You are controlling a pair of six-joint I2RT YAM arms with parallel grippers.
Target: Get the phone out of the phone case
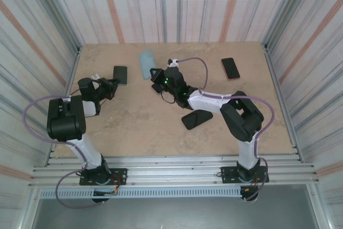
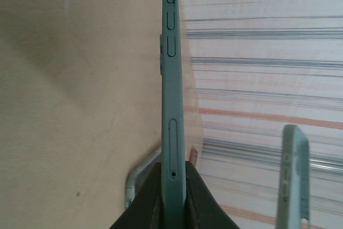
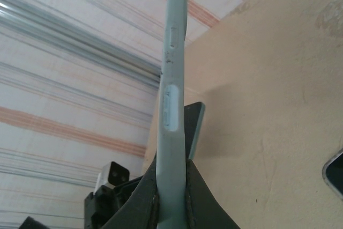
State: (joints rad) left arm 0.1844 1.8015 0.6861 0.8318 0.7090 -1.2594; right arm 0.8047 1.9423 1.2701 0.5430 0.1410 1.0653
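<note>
Left arm (image 1: 67, 116) folded, left gripper (image 1: 111, 83) forward — pinched on a teal-edged slab. Right arm (image 1: 214, 102) stretched leftward, right gripper (image 1: 155, 75) likewise pinched on a pale blue one.

The counter (image 1: 139, 116) is showing a pale, sandy, stone-like top, mottled with lighter patches, and is sitting boxed in by striped walls on three sides, with metal rails running along its near edge. A few things are lying flat on it. A red-edged phone (image 1: 230, 68) is resting dark face up near the far right corner, well apart from everything else. A black slab (image 1: 196, 118), shaped like a phone with rounded corners, is lying slantwise right of the middle, nearer the front edge; whether it is a phone or a cover is not showing clearly.
</note>
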